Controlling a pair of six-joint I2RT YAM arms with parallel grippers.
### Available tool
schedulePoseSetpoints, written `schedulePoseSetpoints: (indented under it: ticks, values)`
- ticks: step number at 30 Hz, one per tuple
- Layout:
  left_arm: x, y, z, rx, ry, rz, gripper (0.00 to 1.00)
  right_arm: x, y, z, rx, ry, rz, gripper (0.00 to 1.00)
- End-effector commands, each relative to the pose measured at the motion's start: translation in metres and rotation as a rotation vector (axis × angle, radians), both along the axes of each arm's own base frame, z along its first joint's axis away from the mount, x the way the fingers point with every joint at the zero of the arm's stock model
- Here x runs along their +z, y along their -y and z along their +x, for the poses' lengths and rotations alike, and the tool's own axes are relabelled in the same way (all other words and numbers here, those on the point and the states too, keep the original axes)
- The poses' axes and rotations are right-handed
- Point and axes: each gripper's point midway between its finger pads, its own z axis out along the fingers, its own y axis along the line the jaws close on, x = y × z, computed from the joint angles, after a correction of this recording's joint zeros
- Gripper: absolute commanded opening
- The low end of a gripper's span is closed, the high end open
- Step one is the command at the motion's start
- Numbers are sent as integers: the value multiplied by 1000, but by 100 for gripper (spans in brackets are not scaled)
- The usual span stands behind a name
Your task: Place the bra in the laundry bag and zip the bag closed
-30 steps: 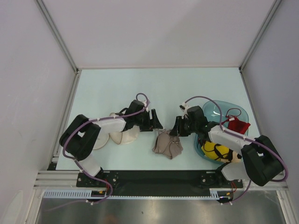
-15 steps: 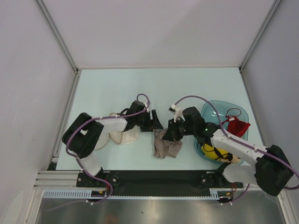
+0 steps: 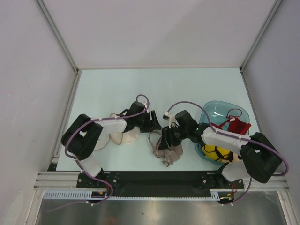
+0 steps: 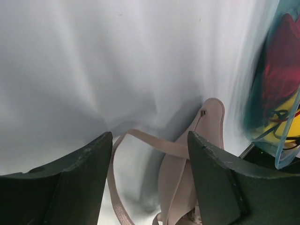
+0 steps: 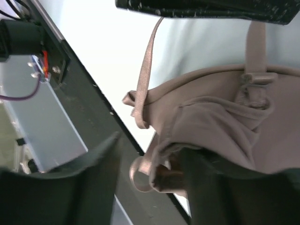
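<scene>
Bra short of the bag: the taupe bra (image 3: 168,152) lies bunched on the pale bench (image 3: 117,89) at lower centre of the overhead frame, outside the laundry bag (image 3: 124,137) – two cream mesh discs side by side at centre left, apparently laid open to receive it. The right gripper (image 3: 165,139) sits low over the top of the garment. Its wrist view shows the jaws apart with a fold of fabric between them, though whether they pinch it or merely straddle it cannot be told. The left gripper (image 3: 153,124), between bag and bra, stands open and holds nothing, and one thin strap loops across the bench between its fingers. It looks placed to take the strap or steady the bag's rim – a judgement, not something shown. At right, the translucent teal basket (image 3: 219,103) keeps the red bra (image 3: 238,126) and the yellow-and-black garment (image 3: 214,151) apart from the work. Both the loading and the zipping are yet to be done
</scene>
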Motion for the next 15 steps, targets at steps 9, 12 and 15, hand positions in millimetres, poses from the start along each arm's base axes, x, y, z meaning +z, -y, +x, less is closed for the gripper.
schedulePoseSetpoints:
  ticks: [9, 12, 15]
  values:
    - [10, -8, 2, -7, 62, 15, 64, 56, 24, 4, -157, 66, -16, 90]
    - [13, -10, 0, -11, 72, 19, 68, 60, 35, -2, -187, 72, -18, 94]
    - [20, -14, -2, -12, 96, 29, 73, 59, 42, -6, -207, 64, -17, 96]
